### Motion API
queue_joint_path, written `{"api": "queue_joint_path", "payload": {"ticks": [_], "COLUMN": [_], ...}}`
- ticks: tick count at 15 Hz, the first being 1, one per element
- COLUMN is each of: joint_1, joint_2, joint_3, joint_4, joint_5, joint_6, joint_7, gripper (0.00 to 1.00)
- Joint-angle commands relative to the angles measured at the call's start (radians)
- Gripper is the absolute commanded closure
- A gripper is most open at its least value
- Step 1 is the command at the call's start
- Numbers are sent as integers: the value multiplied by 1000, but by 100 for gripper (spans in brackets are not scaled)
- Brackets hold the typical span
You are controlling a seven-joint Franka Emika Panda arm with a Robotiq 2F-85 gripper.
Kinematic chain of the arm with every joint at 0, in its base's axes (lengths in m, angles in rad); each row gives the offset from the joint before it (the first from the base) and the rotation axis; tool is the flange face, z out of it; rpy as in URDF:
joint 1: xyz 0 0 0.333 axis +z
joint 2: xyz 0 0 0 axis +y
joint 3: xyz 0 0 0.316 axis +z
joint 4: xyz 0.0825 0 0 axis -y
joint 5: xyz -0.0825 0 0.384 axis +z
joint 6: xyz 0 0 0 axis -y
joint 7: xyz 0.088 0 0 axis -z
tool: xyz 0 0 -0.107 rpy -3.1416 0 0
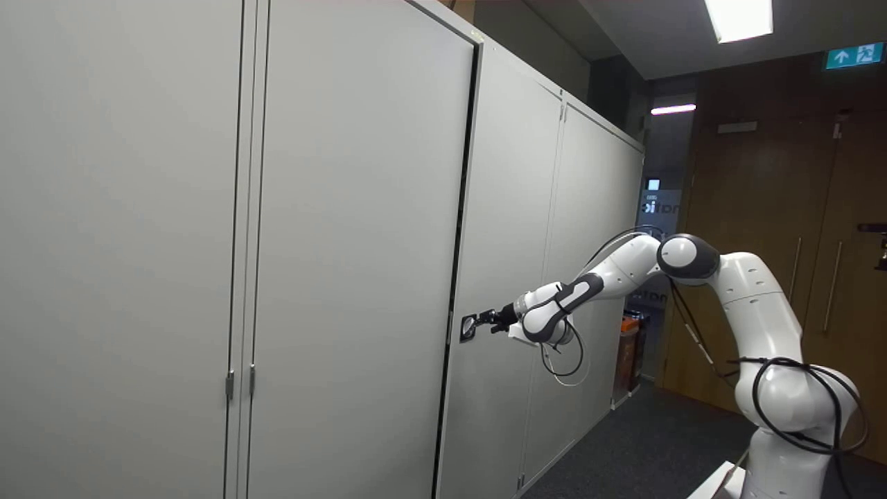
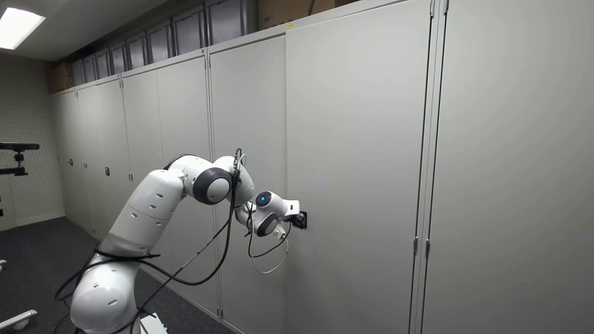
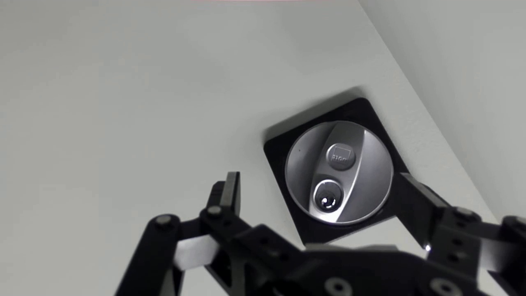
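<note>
Grey cabinet (image 2: 355, 120), fingers (image 3: 229, 190) near knob (image 3: 339, 173), lettering (image 3: 340, 158) wrist-view only

Ceiling light (image 1: 740, 19) was on; floor (image 1: 630, 440) was carpeted dark grey; tall wooden doors (image 1: 759, 184) stood closed; green exit sign (image 1: 854, 56) showed overhead

Free room lies between the parted fingers of the tool (image 3: 328, 191), wider on the wrist view's left of the round knob (image 3: 339, 172) than on its right. The flat cabinet door (image 3: 123, 102) bars passage ahead; looped cables (image 2: 231, 208) obstruct the space beneath the arm (image 2: 155, 197).
</note>
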Motion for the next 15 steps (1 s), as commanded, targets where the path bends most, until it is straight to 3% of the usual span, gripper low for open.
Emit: {"api": "queue_joint_path", "payload": {"ticks": [1, 9, 10, 11, 15], "joint_1": [53, 95, 100, 103, 123], "joint_2": [20, 48, 54, 55, 55], "joint_3": [-46, -95, -98, -100, -112], "joint_4": [47, 82, 89, 91, 98], "joint_5": [18, 15, 14, 15, 15], "joint_6": [0, 0, 0, 0, 0], "joint_7": [-8, -2, -2, -1, 0], "gripper": [3, 7, 12, 24, 46]}}
